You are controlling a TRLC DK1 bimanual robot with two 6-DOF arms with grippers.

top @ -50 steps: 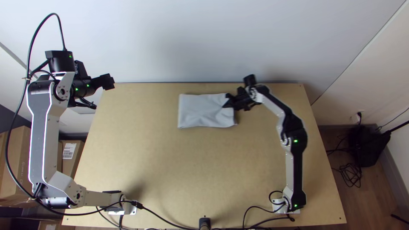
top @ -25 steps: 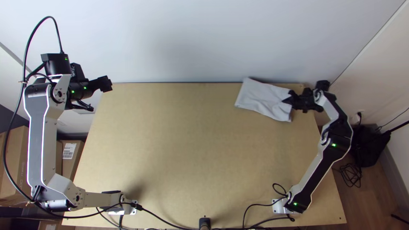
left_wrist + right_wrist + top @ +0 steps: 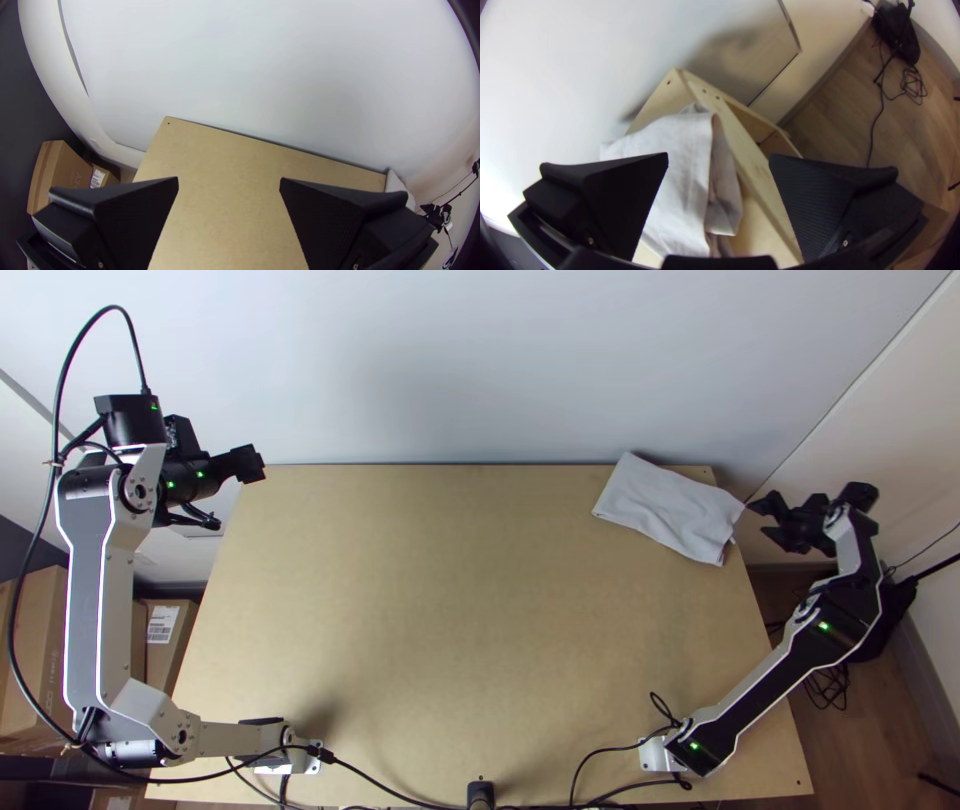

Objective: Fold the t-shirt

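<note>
The light grey t-shirt (image 3: pixel 672 508) lies folded into a compact, slightly skewed rectangle at the table's far right corner. My right gripper (image 3: pixel 762 520) stands open just beyond the table's right edge, apart from the cloth. In the right wrist view the cloth (image 3: pixel 680 175) has layered edges, and its near part shows between the spread fingers of my right gripper (image 3: pixel 719 162). My left gripper (image 3: pixel 254 463) is at the table's far left corner, well away from the cloth. The left wrist view has my left gripper (image 3: pixel 229 185) open over bare wood, with a bit of the cloth (image 3: pixel 397 187) far off.
A white wall (image 3: pixel 450 360) runs along the table's far edge. The wooden table top (image 3: pixel 450 610) stretches between the arms. Cardboard boxes (image 3: pixel 165 640) stand on the floor at the left. Cables (image 3: pixel 828 685) and a black bag lie on the floor at the right.
The t-shirt has been dragged from the far middle to the far right corner and let go. My right gripper has moved right, opened and come off the cloth. The left arm has shifted slightly left.
</note>
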